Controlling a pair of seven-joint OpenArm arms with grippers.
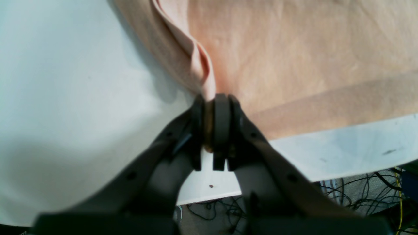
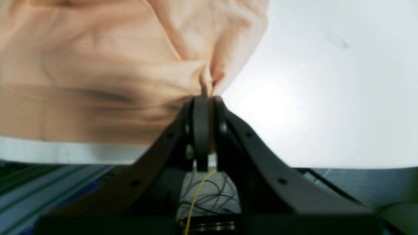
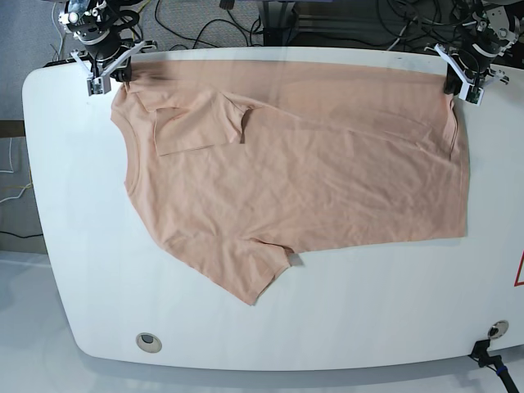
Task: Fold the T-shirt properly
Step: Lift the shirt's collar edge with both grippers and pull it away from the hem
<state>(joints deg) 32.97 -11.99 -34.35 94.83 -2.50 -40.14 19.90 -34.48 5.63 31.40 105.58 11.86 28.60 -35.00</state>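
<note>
The pale peach T-shirt (image 3: 311,172) lies spread across the white table, neck end at the left and hem at the right. One sleeve (image 3: 196,123) is folded onto the body, and the other (image 3: 254,274) points toward the front edge. At the far right corner my left gripper (image 3: 455,88) is shut on the hem corner. The left wrist view shows cloth (image 1: 294,58) bunched into a ridge at the closed left gripper (image 1: 215,98). At the far left corner my right gripper (image 3: 110,78) is shut on the shoulder edge. In the right wrist view the fabric (image 2: 98,65) puckers into the right gripper (image 2: 205,98).
The table (image 3: 368,303) has rounded corners, and both grippers sit at its far edge. Cables (image 3: 205,24) lie on the floor behind that edge. A round grommet (image 3: 147,341) sits near the front left and a black fitting (image 3: 491,360) at the front right corner.
</note>
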